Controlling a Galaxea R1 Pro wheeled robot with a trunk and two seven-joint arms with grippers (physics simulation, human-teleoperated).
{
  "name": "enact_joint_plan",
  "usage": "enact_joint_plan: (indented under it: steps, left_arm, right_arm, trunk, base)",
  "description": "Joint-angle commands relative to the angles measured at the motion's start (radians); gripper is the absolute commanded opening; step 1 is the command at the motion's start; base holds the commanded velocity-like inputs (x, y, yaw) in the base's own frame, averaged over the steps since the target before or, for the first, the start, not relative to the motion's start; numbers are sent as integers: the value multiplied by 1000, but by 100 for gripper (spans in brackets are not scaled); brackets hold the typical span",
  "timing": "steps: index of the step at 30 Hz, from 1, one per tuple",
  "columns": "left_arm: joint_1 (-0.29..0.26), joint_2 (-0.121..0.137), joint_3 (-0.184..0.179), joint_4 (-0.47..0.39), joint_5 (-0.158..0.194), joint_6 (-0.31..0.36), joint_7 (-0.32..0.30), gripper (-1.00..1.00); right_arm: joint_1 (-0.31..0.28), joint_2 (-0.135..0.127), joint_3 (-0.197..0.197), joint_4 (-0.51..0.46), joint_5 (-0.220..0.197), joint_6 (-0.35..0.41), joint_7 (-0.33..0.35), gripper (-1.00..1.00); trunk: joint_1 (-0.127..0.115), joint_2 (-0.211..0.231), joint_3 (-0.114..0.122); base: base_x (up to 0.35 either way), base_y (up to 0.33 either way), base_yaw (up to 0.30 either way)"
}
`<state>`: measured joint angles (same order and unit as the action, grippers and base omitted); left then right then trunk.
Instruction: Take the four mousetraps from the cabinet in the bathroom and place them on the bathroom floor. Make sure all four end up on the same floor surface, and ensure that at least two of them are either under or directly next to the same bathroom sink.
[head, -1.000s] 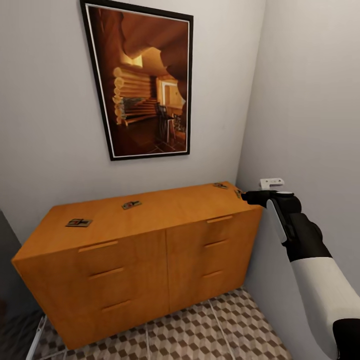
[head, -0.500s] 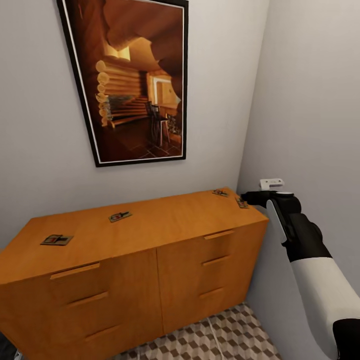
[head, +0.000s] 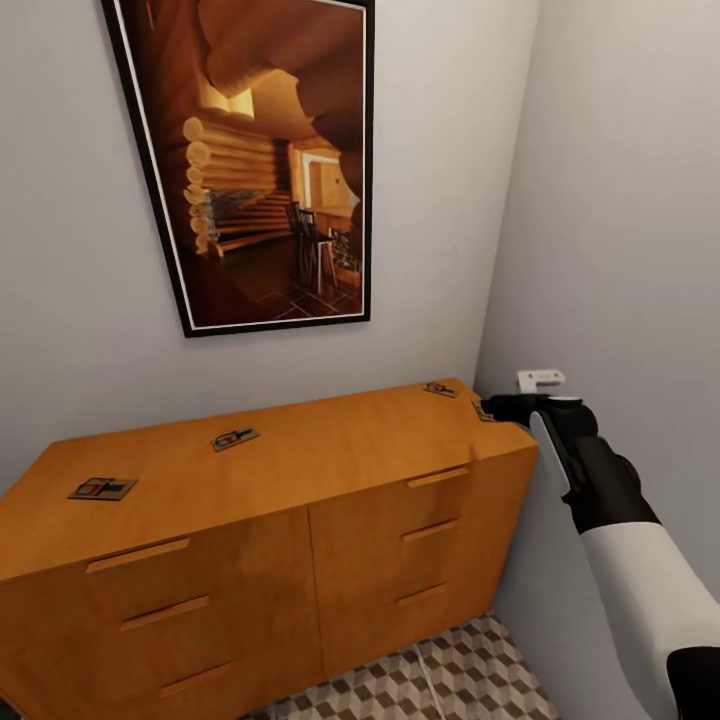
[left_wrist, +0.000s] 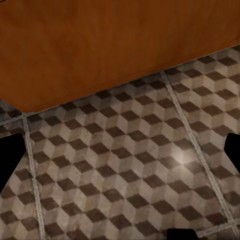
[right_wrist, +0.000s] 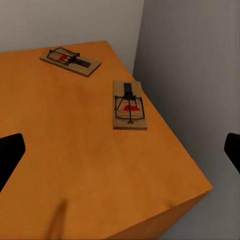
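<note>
Several mousetraps lie on top of the orange-brown cabinet (head: 300, 560). One mousetrap (head: 100, 488) is at the left end and another (head: 234, 438) left of the middle. Two more sit at the right end: one (head: 440, 389) near the back wall and one (head: 483, 410) at the right edge. My right gripper (head: 490, 408) hovers open at that right edge. In the right wrist view, the near trap (right_wrist: 129, 105) and the far trap (right_wrist: 70, 61) lie ahead of the right gripper (right_wrist: 120, 150). My left gripper (left_wrist: 120, 152) hangs open over the bathroom floor (left_wrist: 125, 165) by the cabinet's base (left_wrist: 100, 45).
The cabinet stands in a corner, with the grey side wall (head: 640, 250) close to my right arm. A small white fitting (head: 540, 379) juts from that wall just above the gripper. A large framed picture (head: 270, 160) hangs over the cabinet. Patterned floor tiles (head: 450, 670) show in front.
The whole head view has shifted and the cabinet looks nearer, so the camera moved. My right gripper stays by the trap at the cabinet's right edge. The traps lie as before.
</note>
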<state>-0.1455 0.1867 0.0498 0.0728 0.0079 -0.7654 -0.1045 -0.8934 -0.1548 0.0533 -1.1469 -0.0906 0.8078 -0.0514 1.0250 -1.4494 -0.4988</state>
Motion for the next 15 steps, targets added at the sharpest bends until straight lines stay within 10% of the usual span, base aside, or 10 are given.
enact_joint_plan:
  steps: [1,15]
  left_arm:
    - [-2,0,5,4,1,-5,-8,100]
    - [-2,0,5,4,1,-5,-8,100]
  right_arm:
    - [0,-1,2,3,-9,-2,-5,100]
    - [1,-1,2,44,-9,-28,-5,100]
  trunk:
    - [0,-1,-1]
    - [0,-1,-1]
  base:
    - [4,-1,0]
    - [1,0,0]
